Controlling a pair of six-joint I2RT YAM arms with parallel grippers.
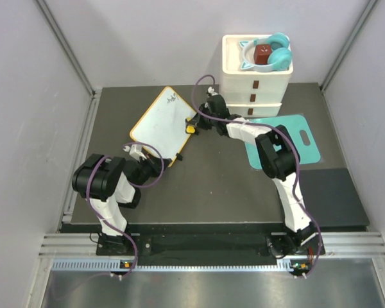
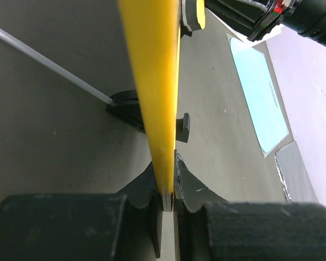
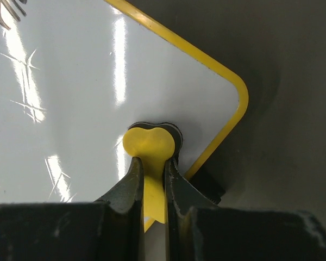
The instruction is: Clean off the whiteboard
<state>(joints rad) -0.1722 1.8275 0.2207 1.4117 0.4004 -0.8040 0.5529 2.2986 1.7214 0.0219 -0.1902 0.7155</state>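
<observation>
The whiteboard, white with a yellow frame, lies tilted on the dark mat at the back left; faint black marks remain near its far corner. My left gripper is shut on the board's near yellow edge, seen edge-on in the left wrist view. My right gripper is shut on a small yellow eraser and presses it on the white surface by the board's right corner. The eraser's dark pad shows under its yellow top.
A white drawer unit stands at the back right with teal headphones and a brown block on top. A teal cutting board lies right of the right arm. A black board foot sits on the mat.
</observation>
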